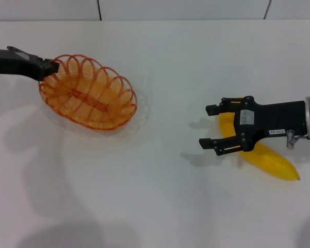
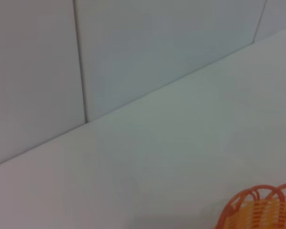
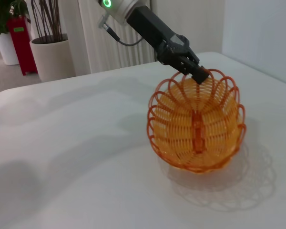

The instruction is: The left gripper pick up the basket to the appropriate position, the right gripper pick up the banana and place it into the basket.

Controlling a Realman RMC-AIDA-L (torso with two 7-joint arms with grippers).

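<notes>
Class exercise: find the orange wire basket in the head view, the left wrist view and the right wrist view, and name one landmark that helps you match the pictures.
Head view: the shallow oval orange wire basket sits upper left, the black left gripper at its rim.
Left wrist view: only a piece of its scalloped rim shows, lower right corner.
Right wrist view: basket right of centre, tilted, the left gripper on its rim.
Shared landmark: the white table.
</notes>
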